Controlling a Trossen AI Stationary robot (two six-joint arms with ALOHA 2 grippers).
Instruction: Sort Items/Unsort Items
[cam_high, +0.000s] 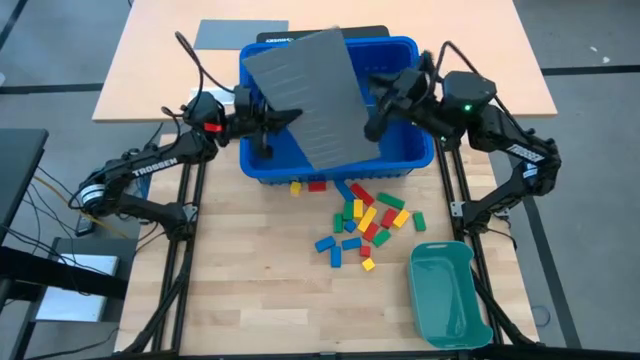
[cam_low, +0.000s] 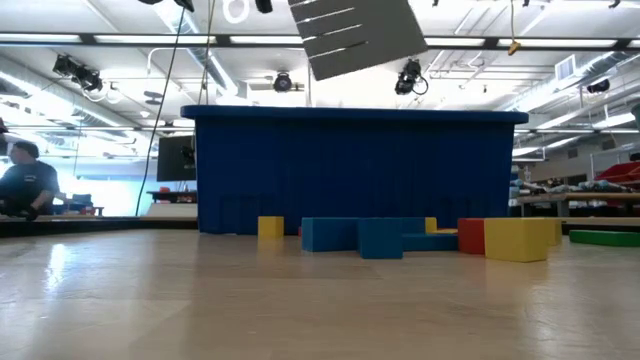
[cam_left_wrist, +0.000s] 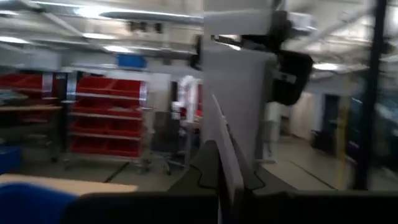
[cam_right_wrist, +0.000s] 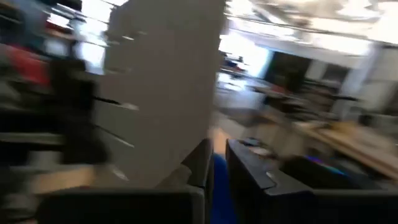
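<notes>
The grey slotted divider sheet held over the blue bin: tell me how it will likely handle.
The divider sheet looks stiff: it hangs flat and tilted, unsagging, above the blue bin. Probably light, since the left gripper pinches only its edge. Its thin, smooth face may pivot or slip, as the right gripper beside it appears slightly open.

The items — small rectangular blocks in red, yellow, green and blue — lie loose on the wooden table, scattered in a patch on the near side of the blue bin. A yellow and a red one sit just beside the bin's near wall; the rest spread nearer and rightward, some touching — none stacked, as far as can be told.
</notes>
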